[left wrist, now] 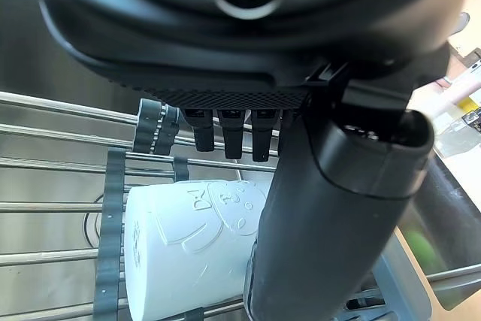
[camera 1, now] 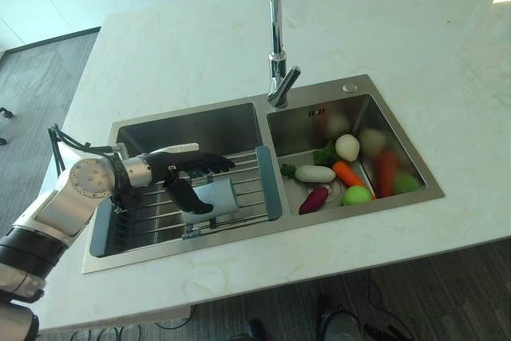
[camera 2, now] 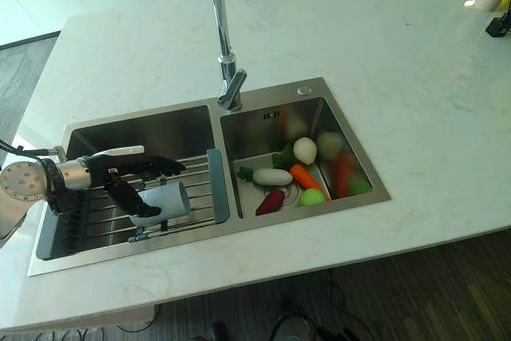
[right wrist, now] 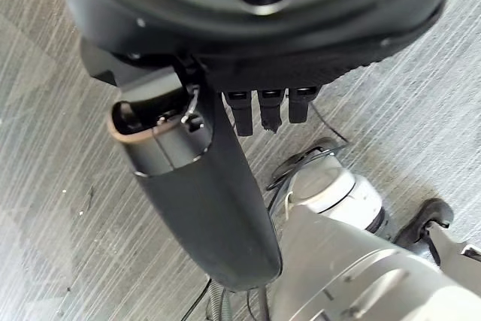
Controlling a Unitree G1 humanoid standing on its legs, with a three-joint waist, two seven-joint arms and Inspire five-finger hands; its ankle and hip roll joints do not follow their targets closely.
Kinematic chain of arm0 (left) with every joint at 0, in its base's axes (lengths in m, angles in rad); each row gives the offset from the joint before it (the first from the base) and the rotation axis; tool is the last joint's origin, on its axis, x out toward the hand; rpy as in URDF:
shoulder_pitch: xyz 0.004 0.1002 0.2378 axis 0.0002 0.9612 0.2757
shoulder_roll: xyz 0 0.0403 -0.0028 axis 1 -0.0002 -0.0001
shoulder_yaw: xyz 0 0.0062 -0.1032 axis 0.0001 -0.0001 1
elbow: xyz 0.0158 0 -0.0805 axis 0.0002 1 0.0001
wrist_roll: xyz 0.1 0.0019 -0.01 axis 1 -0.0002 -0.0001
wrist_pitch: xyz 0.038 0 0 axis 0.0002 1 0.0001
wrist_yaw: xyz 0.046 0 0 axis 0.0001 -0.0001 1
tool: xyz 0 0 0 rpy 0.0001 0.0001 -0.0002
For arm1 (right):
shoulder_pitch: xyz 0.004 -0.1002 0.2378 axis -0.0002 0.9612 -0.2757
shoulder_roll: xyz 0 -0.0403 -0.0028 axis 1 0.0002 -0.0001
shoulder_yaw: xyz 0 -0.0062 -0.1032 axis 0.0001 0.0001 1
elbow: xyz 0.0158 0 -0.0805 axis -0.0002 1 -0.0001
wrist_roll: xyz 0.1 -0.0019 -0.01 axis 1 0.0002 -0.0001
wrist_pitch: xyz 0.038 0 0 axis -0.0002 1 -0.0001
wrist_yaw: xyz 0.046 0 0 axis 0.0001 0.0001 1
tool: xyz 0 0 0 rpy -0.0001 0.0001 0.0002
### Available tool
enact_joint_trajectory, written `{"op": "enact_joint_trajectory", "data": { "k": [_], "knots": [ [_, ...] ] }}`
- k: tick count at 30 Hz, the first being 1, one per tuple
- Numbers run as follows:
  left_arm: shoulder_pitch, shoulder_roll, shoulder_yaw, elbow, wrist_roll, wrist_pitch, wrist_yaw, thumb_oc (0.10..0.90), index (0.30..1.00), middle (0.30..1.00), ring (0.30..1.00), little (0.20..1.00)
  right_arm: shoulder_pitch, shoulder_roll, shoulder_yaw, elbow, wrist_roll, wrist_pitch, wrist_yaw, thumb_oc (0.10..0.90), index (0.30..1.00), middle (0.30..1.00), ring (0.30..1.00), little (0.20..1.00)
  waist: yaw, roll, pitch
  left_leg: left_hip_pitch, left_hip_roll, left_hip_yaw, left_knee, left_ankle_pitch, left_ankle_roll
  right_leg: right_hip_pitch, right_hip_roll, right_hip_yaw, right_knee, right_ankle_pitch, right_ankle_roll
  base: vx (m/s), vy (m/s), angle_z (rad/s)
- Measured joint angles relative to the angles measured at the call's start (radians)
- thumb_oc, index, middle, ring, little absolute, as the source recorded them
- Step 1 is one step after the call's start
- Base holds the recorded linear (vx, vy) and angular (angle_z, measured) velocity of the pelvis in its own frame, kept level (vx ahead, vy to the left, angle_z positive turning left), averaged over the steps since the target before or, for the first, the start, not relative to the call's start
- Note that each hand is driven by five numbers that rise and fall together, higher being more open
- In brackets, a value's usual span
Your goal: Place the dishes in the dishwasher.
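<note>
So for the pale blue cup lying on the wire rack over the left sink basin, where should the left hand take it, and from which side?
The pale blue cup lies on its side across the wire rack. Probably best to grip its round body from above, fingers over the far side and thumb on the near side. The left hand is open just above it, already spread that way. No handle is visible.

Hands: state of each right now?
Left hand: open, fingers straight over the pale blue cup on the sink rack, thumb beside it, no grip.
Right hand: open, hanging over the floor, holding nothing.
</note>
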Motion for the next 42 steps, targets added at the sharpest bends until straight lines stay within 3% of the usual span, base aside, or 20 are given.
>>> {"op": "enact_joint_trajectory", "data": {
  "k": [12, 26, 34, 42],
  "knots": [
    [-0.004, 0.000, -0.001, -0.002, 0.049, 0.058, -0.043, 0.800, 0.900, 0.900, 0.900, 0.900, -0.017, -0.006, 0.000, -0.007, 0.000, 0.000, 0.000, 0.800, 0.900, 0.900, 0.900, 0.900, 0.011, 0.005, 0.014, -0.003, 0.000, -0.003, -0.002, 0.000, 0.000, 0.004, -0.001, -0.003, -0.003, 0.002, 0.000, 0.00, 0.000, 0.00],
    [-0.003, 0.000, -0.001, 0.006, 0.100, 0.057, -0.063, 0.800, 0.900, 0.900, 0.900, 0.900, -0.020, -0.020, 0.001, -0.008, 0.000, 0.001, -0.002, 0.800, 0.900, 0.900, 0.900, 0.900, 0.012, 0.014, 0.030, -0.003, -0.001, -0.011, -0.001, 0.000, 0.000, 0.005, -0.002, -0.009, -0.004, 0.002, 0.000, 0.00, 0.000, 0.00],
    [-0.004, 0.000, -0.001, 0.007, 0.166, 0.049, -0.058, 0.800, 0.900, 0.900, 0.900, 0.900, -0.020, -0.021, 0.001, -0.008, 0.000, 0.001, -0.002, 0.800, 0.900, 0.900, 0.900, 0.900, 0.012, 0.014, 0.030, -0.002, -0.001, -0.012, 0.000, 0.000, 0.000, 0.006, -0.002, -0.008, -0.003, 0.002, 0.000, 0.00, 0.000, 0.00],
    [-0.003, 0.000, -0.001, 0.048, 0.267, -0.016, -0.054, 0.800, 0.900, 0.900, 0.900, 0.900, -0.020, -0.024, 0.001, -0.007, 0.000, -0.001, 0.002, 0.800, 0.900, 0.900, 0.900, 0.900, 0.013, 0.017, 0.029, -0.001, -0.001, -0.013, 0.002, 0.000, 0.000, 0.007, -0.002, -0.008, -0.002, 0.003, -0.001, 0.00, 0.000, 0.00]
  ]
}}
